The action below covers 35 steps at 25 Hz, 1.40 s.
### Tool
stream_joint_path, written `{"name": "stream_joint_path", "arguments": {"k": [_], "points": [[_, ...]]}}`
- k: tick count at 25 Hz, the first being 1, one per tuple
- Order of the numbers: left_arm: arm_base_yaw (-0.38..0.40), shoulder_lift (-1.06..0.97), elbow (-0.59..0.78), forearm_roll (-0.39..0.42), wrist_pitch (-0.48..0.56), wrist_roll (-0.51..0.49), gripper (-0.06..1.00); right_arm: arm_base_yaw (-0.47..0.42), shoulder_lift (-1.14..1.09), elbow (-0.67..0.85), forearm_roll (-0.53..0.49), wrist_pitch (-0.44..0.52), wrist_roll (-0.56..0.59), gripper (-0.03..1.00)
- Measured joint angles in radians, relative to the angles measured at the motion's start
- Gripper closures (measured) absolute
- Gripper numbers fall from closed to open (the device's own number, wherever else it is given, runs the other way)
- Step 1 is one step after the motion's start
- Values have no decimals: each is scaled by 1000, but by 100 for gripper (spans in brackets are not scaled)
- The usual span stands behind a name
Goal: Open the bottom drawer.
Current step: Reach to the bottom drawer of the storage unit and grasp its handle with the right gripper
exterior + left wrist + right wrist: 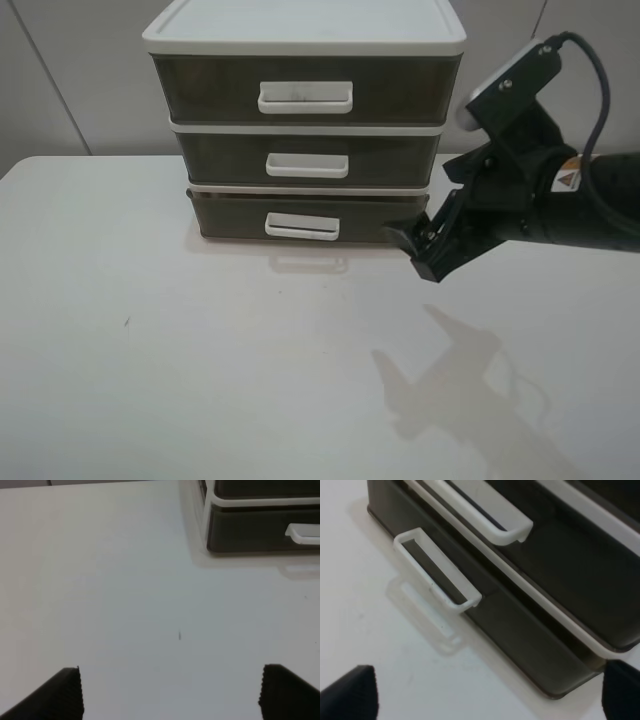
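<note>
A three-drawer cabinet stands at the back of the white table. The bottom drawer point(305, 217) is smoky brown, shut, with a thin white loop handle point(301, 226). My right gripper point(420, 250) is open, hovering just right of the drawer's front right corner, apart from the handle. In the right wrist view the bottom drawer point(520, 635) and its handle point(437, 570) lie ahead between the fingertips point(350, 692). My left gripper point(170, 695) is open over bare table; the drawer's corner point(250, 532) shows far off. The left arm is out of the exterior view.
The middle drawer point(308, 160) and the top drawer point(305, 92) sit above, both shut. The table point(200, 380) stretches in front of the cabinet. A small dark speck point(126, 322) lies at the left.
</note>
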Motion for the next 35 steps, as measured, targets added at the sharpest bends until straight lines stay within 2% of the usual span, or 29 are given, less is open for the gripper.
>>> {"name": "stream_joint_path", "arguments": {"k": [3, 6, 9, 13, 19, 25, 28, 32, 35], "points": [[0, 0, 0, 0, 0, 0, 23, 80, 83, 46, 137, -156, -186, 19], [0, 0, 0, 0, 0, 0, 23, 151, 172, 52, 236, -251, -359, 19], [0, 0, 0, 0, 0, 0, 23, 195, 262, 52, 259, -336, -445, 19], [0, 0, 0, 0, 0, 0, 23, 220, 361, 51, 227, -421, -472, 19], [0, 0, 0, 0, 0, 0, 23, 225, 466, -25, 170, -434, -501, 19], [0, 0, 0, 0, 0, 0, 23, 225, 566, -125, 149, -448, -694, 19], [0, 0, 0, 0, 0, 0, 23, 209, 590, -178, 111, -417, -731, 19], [0, 0, 0, 0, 0, 0, 23, 172, 598, -231, -1, -314, -710, 19], [0, 0, 0, 0, 0, 0, 23, 171, 607, -239, -30, -293, -699, 19]]}}
